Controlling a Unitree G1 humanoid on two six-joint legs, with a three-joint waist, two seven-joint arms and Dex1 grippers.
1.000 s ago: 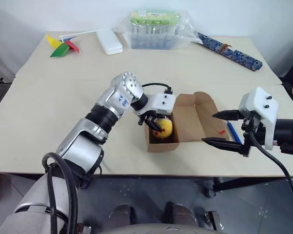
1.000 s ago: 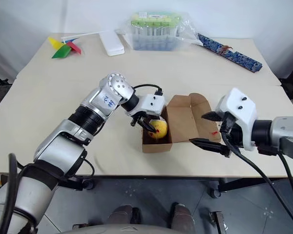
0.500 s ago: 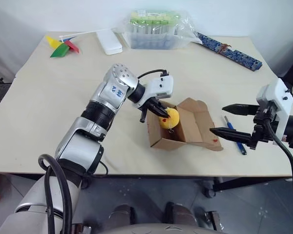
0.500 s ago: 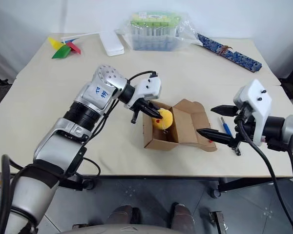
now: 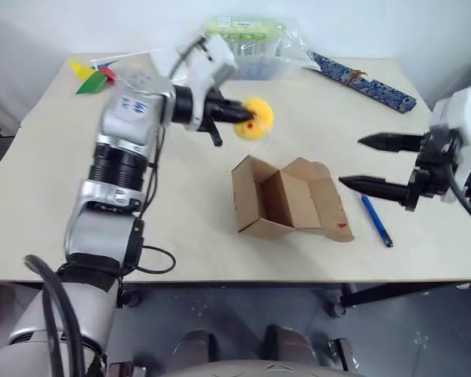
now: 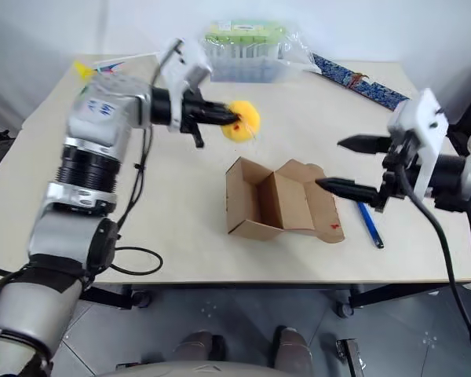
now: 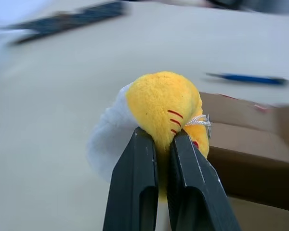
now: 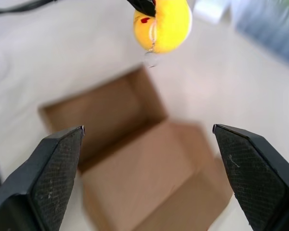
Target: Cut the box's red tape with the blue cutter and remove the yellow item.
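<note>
Egg (image 5: 257, 119) lifted clear of box (image 5: 286, 199), pinched in left gripper (image 5: 237, 116); right gripper (image 5: 366, 162) open; removal essentially done.

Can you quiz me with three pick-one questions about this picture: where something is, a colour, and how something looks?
1. Where is the yellow toy?
A. inside the box
B. in the left gripper, above the table
C. on the floor

2. What colour is the cutter beside the box?
A. blue
B. green
C. pink

3. How is the box?
A. taped shut
B. crushed flat
C. open and empty

Answers: 1 B, the jaws pinch it in the air. 2 A, it lies blue on the table. 3 C, flaps are spread and nothing is inside.
</note>
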